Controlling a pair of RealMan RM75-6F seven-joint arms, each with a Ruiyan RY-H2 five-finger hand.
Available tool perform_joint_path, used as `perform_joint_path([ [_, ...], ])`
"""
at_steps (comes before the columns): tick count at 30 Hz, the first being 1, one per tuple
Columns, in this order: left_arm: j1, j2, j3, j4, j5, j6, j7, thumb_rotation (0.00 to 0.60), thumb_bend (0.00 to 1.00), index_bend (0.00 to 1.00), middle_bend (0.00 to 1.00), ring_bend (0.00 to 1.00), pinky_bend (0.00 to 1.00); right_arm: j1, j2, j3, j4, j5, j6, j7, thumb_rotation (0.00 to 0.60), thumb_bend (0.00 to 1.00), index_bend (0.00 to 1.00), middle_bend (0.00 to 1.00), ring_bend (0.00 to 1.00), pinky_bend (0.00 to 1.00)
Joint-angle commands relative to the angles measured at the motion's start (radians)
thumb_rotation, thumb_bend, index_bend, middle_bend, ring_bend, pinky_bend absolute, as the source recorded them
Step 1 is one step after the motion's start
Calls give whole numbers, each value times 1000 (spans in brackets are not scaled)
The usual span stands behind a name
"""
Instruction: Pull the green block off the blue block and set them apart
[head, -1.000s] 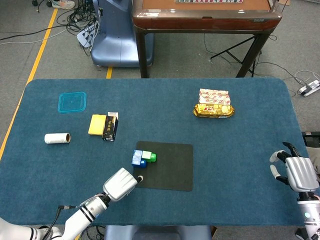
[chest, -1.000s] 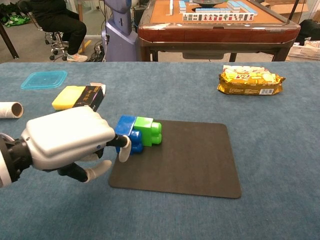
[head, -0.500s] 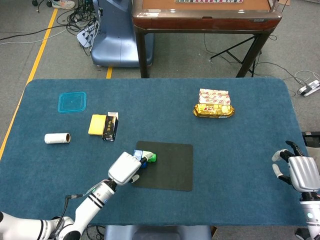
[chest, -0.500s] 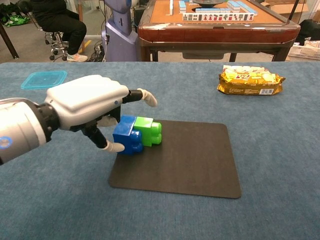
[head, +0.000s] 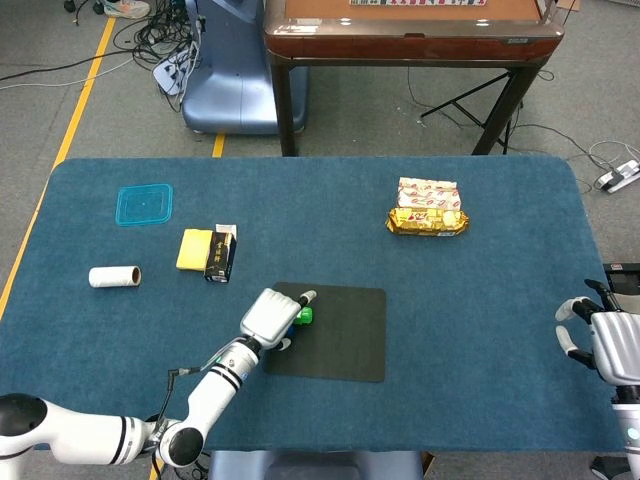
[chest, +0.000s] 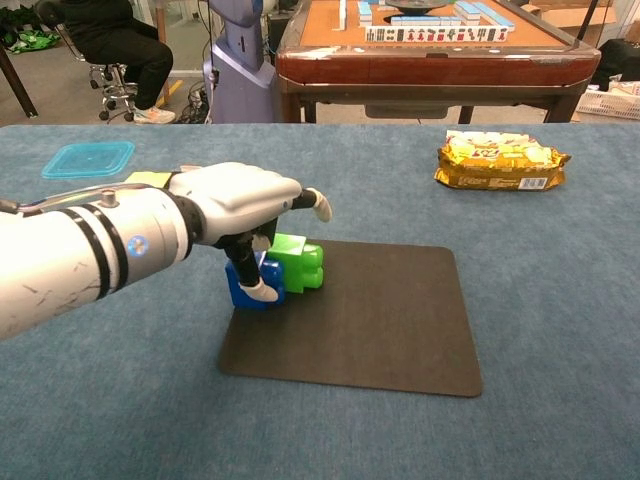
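Just left of the frame's centre in the chest view, the left hand (chest: 240, 205) reaches in from the left edge and lies over the blue block (chest: 250, 284), its thumb curled down across the block's near face and touching it, while one finger points out straight to the right above the green block (chest: 299, 262); whether the remaining fingers close on the blue block's far side cannot be told, since the palm hides them. The two blocks are still joined, the green one pressed against the right side of the blue one, and both sit on the upper left corner of the black mat (chest: 370, 320), which lies flat in the lower middle of the frame. In the head view the same hand covers nearly all of the blue block, and much of the green one shows just beside its fingers. The right hand (head: 608, 340) shows only in the head view, at the lower right edge of the frame, partly over the table's right edge, with its fingers apart and holding nothing. Toward the upper right of the blue table (chest: 560, 300) lies a gold snack packet (chest: 501, 161). In the upper left of the chest view sits a flat teal lid (chest: 88, 158), well apart from the blocks.
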Motion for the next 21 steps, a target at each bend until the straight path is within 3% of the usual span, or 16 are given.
perform_joint_path([
  [1, -19, -7, -15, 20, -45, 2, 6, 600, 152, 218, 1000, 1000, 1000, -2, -5, -3, 9, 4, -5, 7, 600, 350, 541, 509, 567, 623],
  [13, -69, 83, -7, -67, -250, 37, 76, 600, 152, 227, 1000, 1000, 1000, 11, -22, -4, 19, 0, -25, 2, 600, 350, 541, 508, 567, 623],
  [21, -104, 96, 3, -75, -323, 54, 85, 600, 152, 250, 1000, 1000, 1000, 15, -29, -7, 21, 1, -34, -4, 600, 350, 541, 509, 567, 623],
])
